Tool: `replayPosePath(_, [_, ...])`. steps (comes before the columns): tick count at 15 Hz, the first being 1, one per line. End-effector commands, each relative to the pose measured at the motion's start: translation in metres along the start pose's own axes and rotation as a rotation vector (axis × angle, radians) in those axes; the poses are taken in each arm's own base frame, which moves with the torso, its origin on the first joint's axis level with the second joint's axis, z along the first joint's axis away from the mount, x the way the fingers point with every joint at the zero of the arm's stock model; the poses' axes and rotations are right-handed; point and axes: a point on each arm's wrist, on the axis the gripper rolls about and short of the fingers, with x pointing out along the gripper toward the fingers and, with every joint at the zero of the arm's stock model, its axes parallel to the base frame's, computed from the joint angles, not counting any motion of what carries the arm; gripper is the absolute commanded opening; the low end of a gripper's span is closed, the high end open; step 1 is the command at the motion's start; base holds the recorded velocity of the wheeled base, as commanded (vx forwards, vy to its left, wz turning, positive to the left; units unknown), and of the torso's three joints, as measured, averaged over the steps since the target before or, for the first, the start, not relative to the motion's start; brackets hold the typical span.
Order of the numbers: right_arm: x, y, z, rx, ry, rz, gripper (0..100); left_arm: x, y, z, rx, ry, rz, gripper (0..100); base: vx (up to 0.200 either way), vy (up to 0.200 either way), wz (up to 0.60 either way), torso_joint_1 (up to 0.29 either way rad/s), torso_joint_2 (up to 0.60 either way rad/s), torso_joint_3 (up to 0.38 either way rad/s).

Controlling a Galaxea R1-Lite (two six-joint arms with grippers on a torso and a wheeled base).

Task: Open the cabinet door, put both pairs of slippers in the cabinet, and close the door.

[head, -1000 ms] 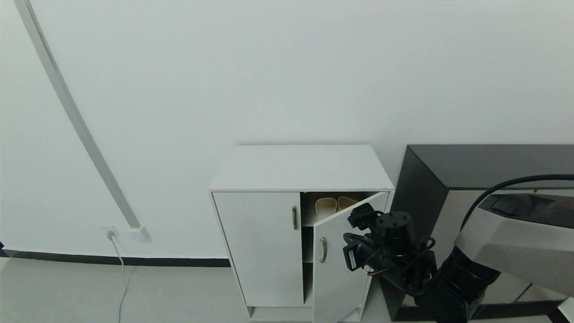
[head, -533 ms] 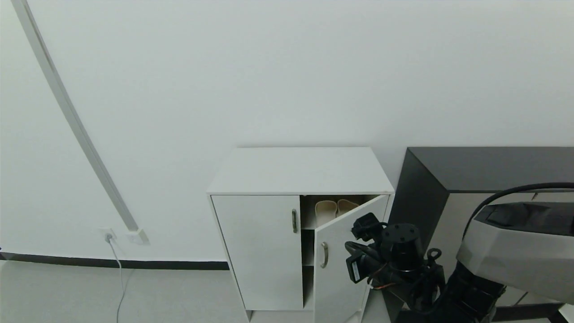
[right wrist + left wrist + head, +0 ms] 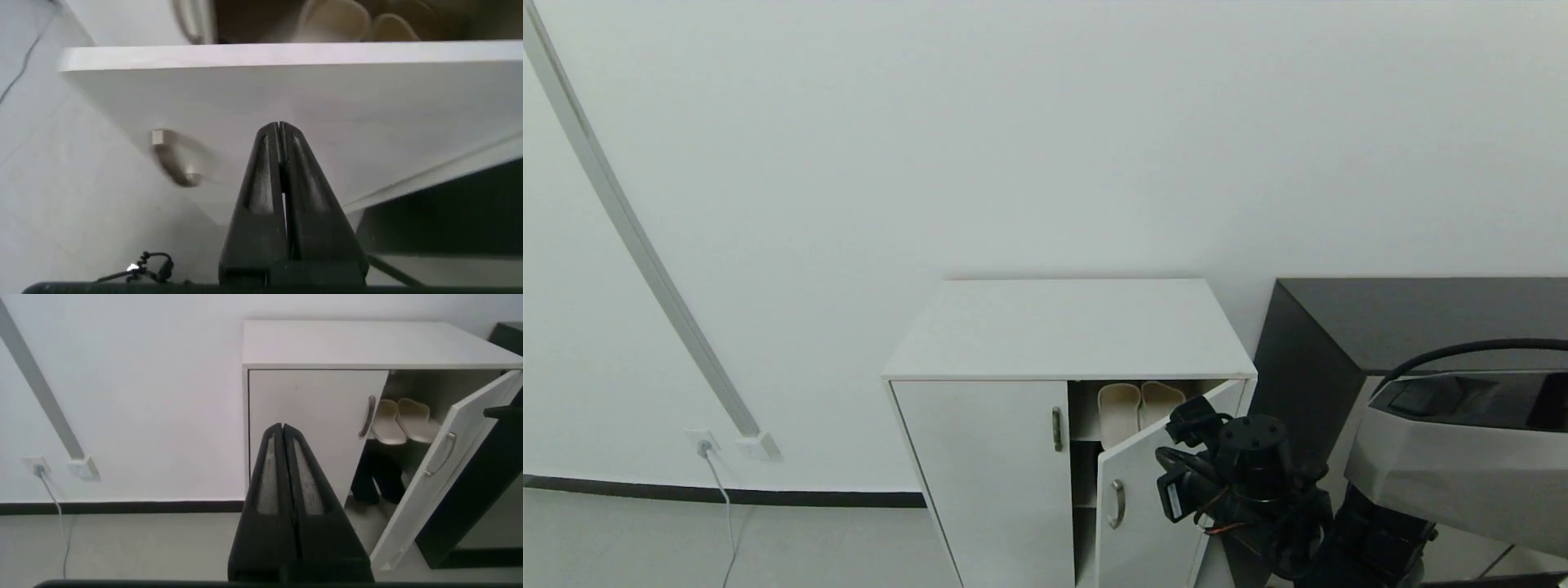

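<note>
Presently the white cabinet point(image 3: 1068, 327) stands with its left door point(image 3: 980, 465) shut and its right door point(image 3: 1142, 535) part open, swung out toward the robot. One pale pair of slippers point(image 3: 1121, 411) lies side by side on the top shelf, in that shelf's right half, behind the opening. A dark shape point(image 3: 372, 469) on the shelf below is too dim to identify, so the second pair cannot be confirmed as stowed.

Right gripper point(image 3: 280, 135): fingers pressed together, holding nothing, tips at the outer face of the right door just below its top edge and clear of the handle point(image 3: 176, 159). Whether they touch the panel cannot be settled. Left gripper point(image 3: 283, 434): fingers likewise together and empty, held well apart from the cabinet, facing its front.

Assessment: the step in hand appears to be pushing the door closed, late in the task.

Hazards noted:
- Narrow fingertips on a smooth panel could skid up over the top edge, and the push would be lost.
- A push applied high and off the handle line may leave the door resting ajar.
- Should the slippers overhang the shelf's front edge, the door would catch on them.
- The arm works close beside the dark unit point(image 3: 1339, 327) at the cabinet's right side, so a wide sweep could strike it.
</note>
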Motion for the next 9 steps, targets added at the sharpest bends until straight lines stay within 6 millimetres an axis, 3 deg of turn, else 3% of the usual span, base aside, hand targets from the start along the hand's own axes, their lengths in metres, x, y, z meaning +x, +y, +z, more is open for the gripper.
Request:
replayPosePath(1, [0.011,-0.001,-0.001,0.004,-0.007,-0.008,0,0.000,0.000,0.000,-0.001,0.000,0.001,0,0.000,0.000,0.00,0.000,0.00,0.000])
replayPosePath(9, [0.063,-0.018,0.002,0.034,-0.061,-0.066,0,0.000,0.000,0.000,-0.002,0.000,0.002,0,0.000,0.000,0.00,0.000,0.00,0.000])
